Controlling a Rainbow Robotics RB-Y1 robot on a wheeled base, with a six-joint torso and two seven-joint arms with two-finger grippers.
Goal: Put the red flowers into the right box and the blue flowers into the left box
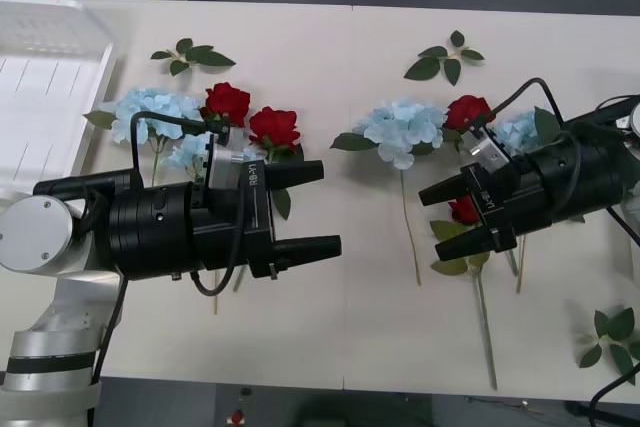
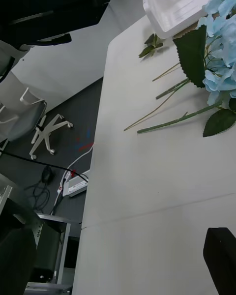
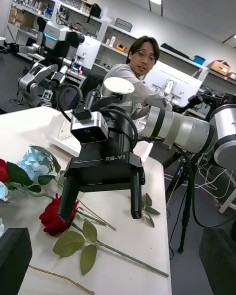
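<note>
Red flowers lie on the table: two (image 1: pixel 228 102) (image 1: pixel 274 127) at the left, one (image 1: pixel 467 110) at the right, and one (image 1: pixel 463 210) (image 3: pixel 56 216) beside my right gripper's fingers. Blue flowers lie at the left (image 1: pixel 155 107), in the middle (image 1: pixel 403 129) (image 2: pixel 223 44) and at the right (image 1: pixel 518 130). My left gripper (image 1: pixel 325 209) (image 3: pixel 117 233) hovers open over bare table. My right gripper (image 1: pixel 437 222) (image 2: pixel 120 236) is open and holds nothing. The left box (image 1: pixel 50 97) (image 2: pixel 177 5) stands at the far left. The right box (image 3: pixel 61 132) stands behind the right arm.
Loose green leaf sprigs lie at the back left (image 1: pixel 192 55), back middle (image 1: pixel 445 59) and front right (image 1: pixel 610 339). Long green stems (image 1: pixel 410 227) run toward the front edge. A person sits beyond the table's right end.
</note>
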